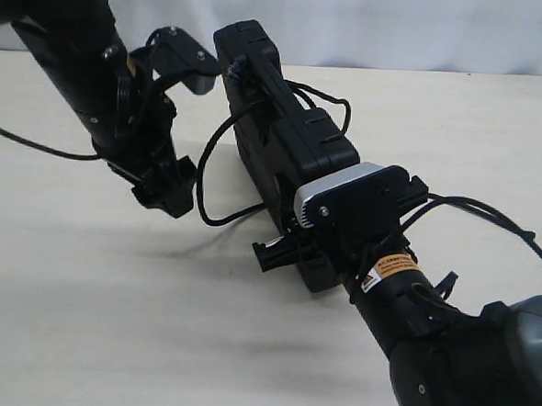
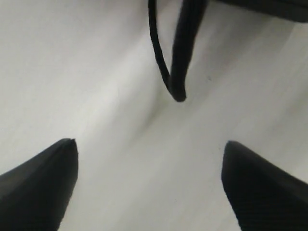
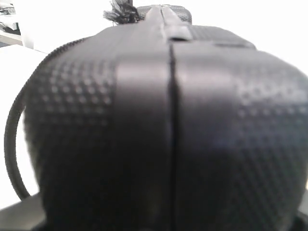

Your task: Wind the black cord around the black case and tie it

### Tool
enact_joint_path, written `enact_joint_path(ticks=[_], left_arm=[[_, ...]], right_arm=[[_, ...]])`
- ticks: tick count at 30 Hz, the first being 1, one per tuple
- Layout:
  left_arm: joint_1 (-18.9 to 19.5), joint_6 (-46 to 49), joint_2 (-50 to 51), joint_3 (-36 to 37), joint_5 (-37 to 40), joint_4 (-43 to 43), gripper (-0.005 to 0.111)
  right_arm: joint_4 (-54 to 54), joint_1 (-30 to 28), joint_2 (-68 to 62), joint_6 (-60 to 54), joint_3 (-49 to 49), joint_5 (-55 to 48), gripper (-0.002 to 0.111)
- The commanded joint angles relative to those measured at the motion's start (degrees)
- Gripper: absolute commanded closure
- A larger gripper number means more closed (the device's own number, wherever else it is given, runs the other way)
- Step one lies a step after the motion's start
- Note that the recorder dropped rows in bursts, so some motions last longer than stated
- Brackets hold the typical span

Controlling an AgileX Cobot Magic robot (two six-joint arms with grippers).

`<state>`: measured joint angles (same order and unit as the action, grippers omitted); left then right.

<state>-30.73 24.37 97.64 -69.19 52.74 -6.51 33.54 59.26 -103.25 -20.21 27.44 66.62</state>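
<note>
The black case (image 1: pixel 284 139) stands on edge, tilted, its near end clamped in my right gripper (image 1: pixel 297 251). In the right wrist view the black case (image 3: pixel 168 134) fills the frame and hides the fingers; a frayed tuft (image 3: pixel 120 11) shows at its far end. The black cord (image 1: pixel 205 185) runs over the case and hangs in a loose loop down its left side to the table. My left gripper (image 1: pixel 166 193) hovers just left of that loop. Its fingertips (image 2: pixel 65 161) stand wide apart with nothing between them, and the cord loop (image 2: pixel 166 72) lies just ahead of the left gripper (image 2: pixel 151 156).
The pale tabletop (image 1: pixel 107 322) stretches all round. Smooth robot cables (image 1: pixel 491 216) trail off to the right of the right arm, and another cable (image 1: pixel 35 144) runs left of the left arm. A white wall (image 1: pixel 401 27) closes the back.
</note>
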Motion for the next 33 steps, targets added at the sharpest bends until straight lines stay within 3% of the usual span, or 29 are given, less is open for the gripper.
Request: enact_joint_path(ticks=[1,10,15,17,22,33], left_arm=[[0.0,2.4,-0.4,5.7,-7.1,-3.8,0.031],[0.0,15.4,-0.4,12.8,-23.8,-19.6,0.031],[0.0,17.6,-0.4,16.4,-33.9,-23.1,0.033],[0.0,17.7,-0.4,17.1,-35.6,-22.8,0.046],[0.0,19.9,-0.4,17.2,-36.0,-23.1,0.106],[0.0,20.9,-0.5,14.0,-33.2,-23.3,0.107]], right_arm=[[-1.2,0.0,0.7,0.1,0.2,3.3,0.104],[-1.2,0.0,0.7,0.4,0.2,3.3,0.104],[-1.2,0.0,0.7,0.5,0.2,3.3,0.104],[-1.2,0.0,0.7,0.5,0.2,3.3,0.104],[-1.2,0.0,0.7,0.5,0.2,3.3,0.104],[-1.0,0.0,0.7,0.5,0.2,3.3,0.104]])
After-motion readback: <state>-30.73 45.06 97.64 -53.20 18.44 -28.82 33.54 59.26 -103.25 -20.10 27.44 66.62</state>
